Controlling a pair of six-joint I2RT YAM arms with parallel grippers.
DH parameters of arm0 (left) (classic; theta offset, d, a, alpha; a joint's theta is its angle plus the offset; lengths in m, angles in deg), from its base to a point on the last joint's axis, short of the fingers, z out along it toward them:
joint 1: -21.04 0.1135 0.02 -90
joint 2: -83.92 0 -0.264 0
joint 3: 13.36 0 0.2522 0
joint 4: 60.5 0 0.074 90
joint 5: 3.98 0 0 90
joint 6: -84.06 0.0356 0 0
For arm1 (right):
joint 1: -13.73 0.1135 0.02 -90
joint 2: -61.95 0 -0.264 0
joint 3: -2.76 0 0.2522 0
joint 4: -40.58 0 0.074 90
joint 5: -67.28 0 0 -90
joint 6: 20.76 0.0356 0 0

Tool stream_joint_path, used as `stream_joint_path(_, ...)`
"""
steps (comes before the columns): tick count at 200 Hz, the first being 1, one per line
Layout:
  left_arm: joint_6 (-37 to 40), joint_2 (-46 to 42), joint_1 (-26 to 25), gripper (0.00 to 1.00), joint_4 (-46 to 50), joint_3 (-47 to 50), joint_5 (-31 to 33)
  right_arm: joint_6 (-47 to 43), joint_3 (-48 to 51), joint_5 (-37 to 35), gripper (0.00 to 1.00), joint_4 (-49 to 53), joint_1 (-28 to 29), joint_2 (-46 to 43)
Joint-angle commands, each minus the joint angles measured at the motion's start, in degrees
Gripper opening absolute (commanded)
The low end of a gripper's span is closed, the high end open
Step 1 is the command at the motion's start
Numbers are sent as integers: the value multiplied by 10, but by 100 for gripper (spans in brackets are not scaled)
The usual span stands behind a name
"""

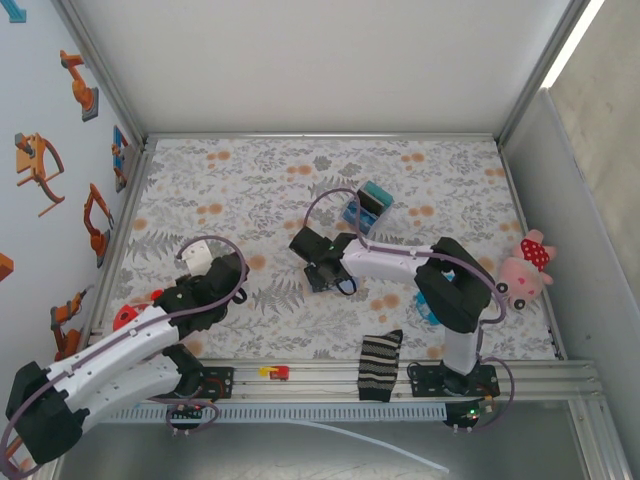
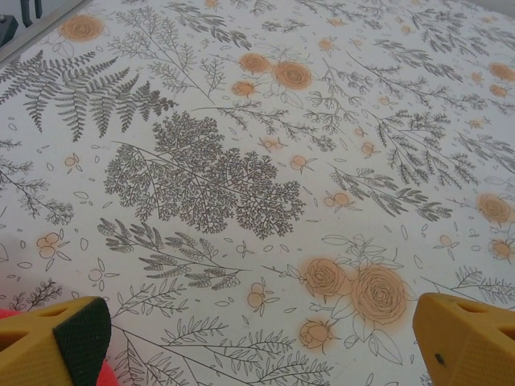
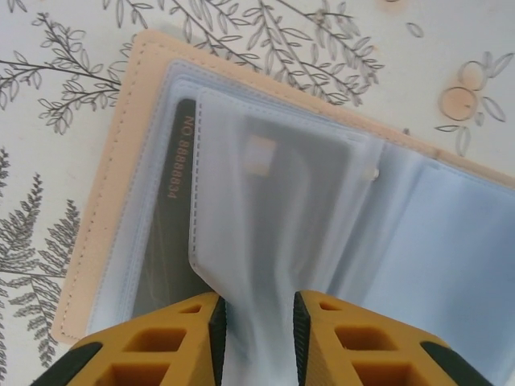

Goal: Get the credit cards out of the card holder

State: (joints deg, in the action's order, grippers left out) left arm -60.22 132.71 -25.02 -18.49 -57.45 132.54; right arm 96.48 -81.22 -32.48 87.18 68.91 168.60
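Note:
The card holder (image 3: 100, 201) lies open on the flowered cloth, tan outside, with clear plastic sleeves and a light blue inner side (image 3: 451, 241). A dark credit card (image 3: 173, 209) with pale printed numbers sits in a sleeve on its left half. A greyish card (image 3: 306, 177) with a pale chip shows through the sleeve over it. My right gripper (image 3: 257, 338) is part open over the lower edge of that clear sleeve. In the top view the right gripper (image 1: 328, 272) points down at mid-table. My left gripper (image 2: 257, 346) hangs open over bare cloth, and in the top view the left gripper (image 1: 212, 270) is at the table's left.
A blue, teal and black block (image 1: 366, 205) stands behind the right gripper. A pink plush toy (image 1: 525, 270) lies at the right edge, a striped sock (image 1: 380, 365) hangs over the front rail, and a red object (image 1: 125, 318) lies by the left arm.

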Motion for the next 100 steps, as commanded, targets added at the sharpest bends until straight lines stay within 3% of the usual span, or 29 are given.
stream_joint_path(1,19,8,2,97,-6,-18,-8,9,10,-29,30,20,-9,-32)
stream_joint_path(100,72,77,2,97,-83,-40,-91,25,63,-40,31,24,-51,-70)
